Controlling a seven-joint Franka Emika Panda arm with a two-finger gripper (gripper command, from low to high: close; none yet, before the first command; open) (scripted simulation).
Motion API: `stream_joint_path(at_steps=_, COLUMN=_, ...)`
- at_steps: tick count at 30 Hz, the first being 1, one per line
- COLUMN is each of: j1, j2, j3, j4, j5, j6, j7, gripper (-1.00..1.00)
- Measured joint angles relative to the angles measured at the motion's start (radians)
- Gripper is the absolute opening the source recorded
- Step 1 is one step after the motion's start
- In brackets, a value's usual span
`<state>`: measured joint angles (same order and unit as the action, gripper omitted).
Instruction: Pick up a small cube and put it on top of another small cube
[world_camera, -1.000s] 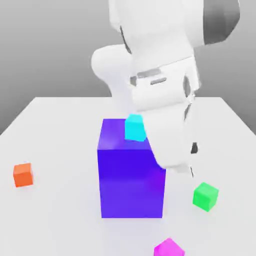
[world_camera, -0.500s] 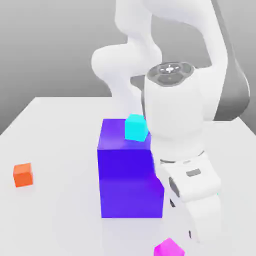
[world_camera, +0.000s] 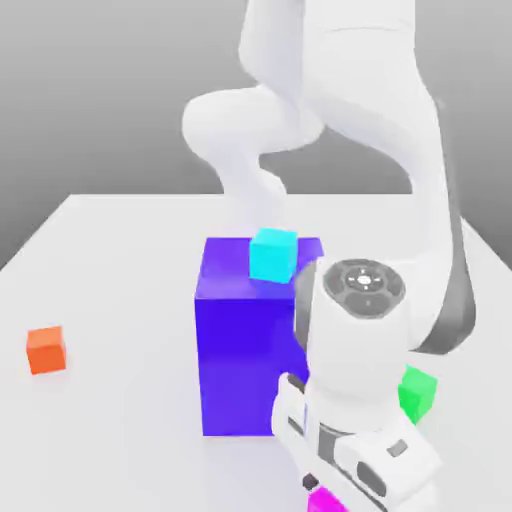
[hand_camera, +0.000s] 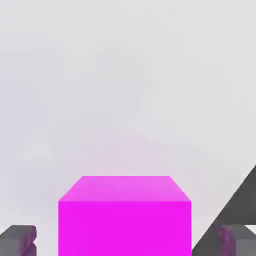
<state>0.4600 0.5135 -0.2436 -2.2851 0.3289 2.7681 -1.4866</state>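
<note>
The small cube is bright magenta and rests on the white table. In the hand view my gripper straddles it, one dark fingertip on each side, open around it. In the exterior view the white hand is low at the front of the table. Just a sliver of the small cube peeks out beneath it. The cube looks as if it is still down on the table.
A big blue-purple block stands just behind the hand, with a cyan cube on its top. A green cube lies at the exterior view's right, partly behind the arm. An orange cube sits far left.
The arm has swung forward and down from beside the blue block to the magenta cube at the table's front. The fingers are open around that cube.
</note>
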Motion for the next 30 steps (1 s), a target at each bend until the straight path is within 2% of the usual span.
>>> stream_joint_path(at_steps=4, j1=0.0, j2=-0.002, j3=0.0, j4=0.0, j5=-0.011, j6=-0.027, j7=0.0, gripper=-1.0)
stream_joint_path(at_steps=8, j1=0.044, j2=-0.121, j3=-0.059, j4=-0.03, j5=-0.073, j6=-0.092, j7=0.053, gripper=-1.0)
stream_joint_path(at_steps=21, j1=0.222, j2=-0.223, j3=-0.168, j4=-0.087, j5=-0.208, j6=-0.125, j7=0.413, gripper=-1.0)
stream_joint_path(at_steps=24, j1=0.285, j2=-0.281, j3=-0.177, j4=-0.136, j5=-0.275, j6=-0.114, j7=0.496, gripper=-1.0)
stream_joint_path(at_steps=30, j1=0.397, j2=-0.464, j3=-0.131, j4=-0.312, j5=-0.397, j6=-0.107, j7=0.541, gripper=-1.0)
